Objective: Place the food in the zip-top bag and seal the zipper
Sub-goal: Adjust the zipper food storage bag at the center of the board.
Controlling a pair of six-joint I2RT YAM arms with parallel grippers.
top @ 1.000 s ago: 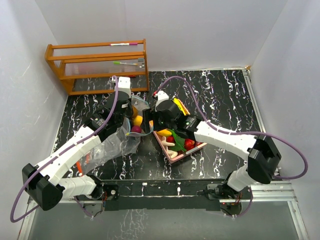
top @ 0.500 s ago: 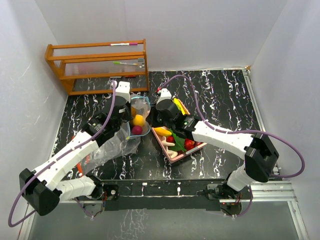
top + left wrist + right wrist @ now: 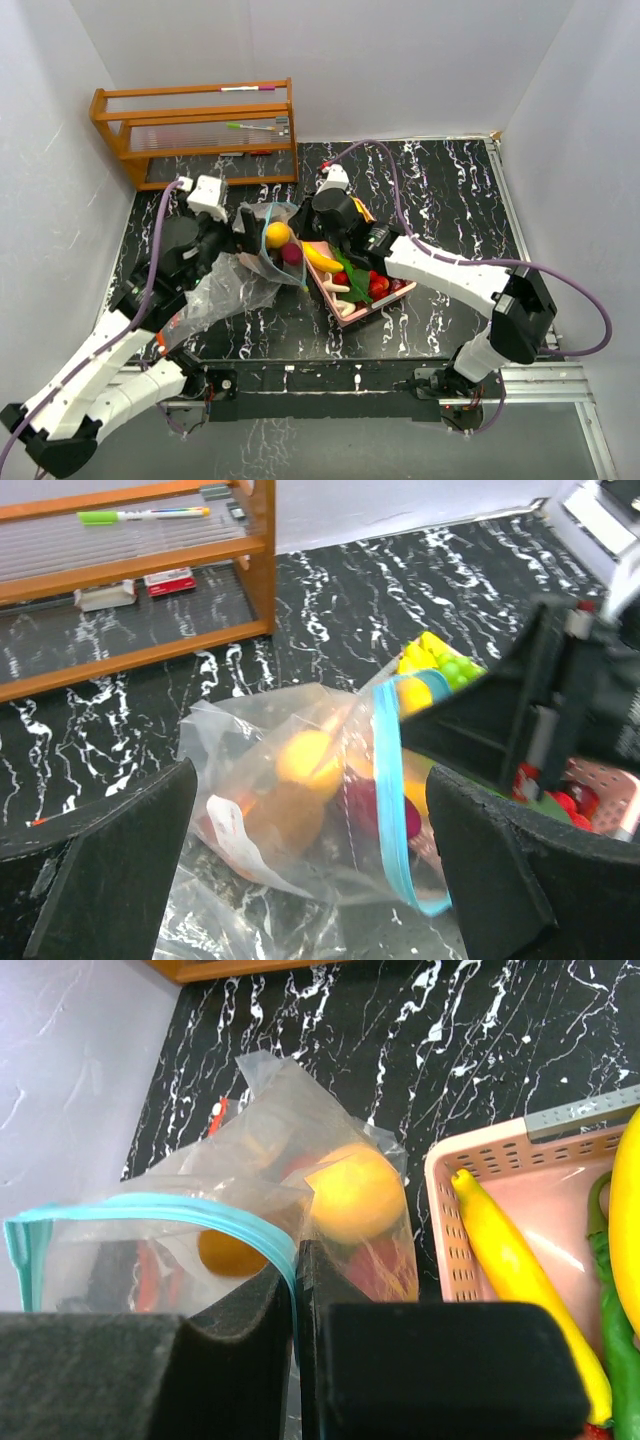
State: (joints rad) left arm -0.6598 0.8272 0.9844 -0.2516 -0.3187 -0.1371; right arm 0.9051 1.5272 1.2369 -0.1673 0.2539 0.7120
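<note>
Bag held at the mouth, loading half done: my right gripper (image 3: 295,1260) is pinched narrow on the blue zipper (image 3: 180,1210) of the clear bag (image 3: 225,290), while my left gripper (image 3: 310,775) hangs wide with nothing in it, the bag just ahead of its fingers. An orange (image 3: 277,234) and a plum (image 3: 291,253) sit inside, close to the opening. A banana (image 3: 322,258), red berries (image 3: 378,285) and green pieces (image 3: 352,275) lie in the pink tray (image 3: 440,1175) beside the bag. To do this step well, I judge the left should take the opposite lip on the zipper strip, not the thin film. It should lift so the mouth gapes toward the tray. Only then should the right let go to fetch food, with the opening kept tilted up so the round fruit cannot roll out.
</note>
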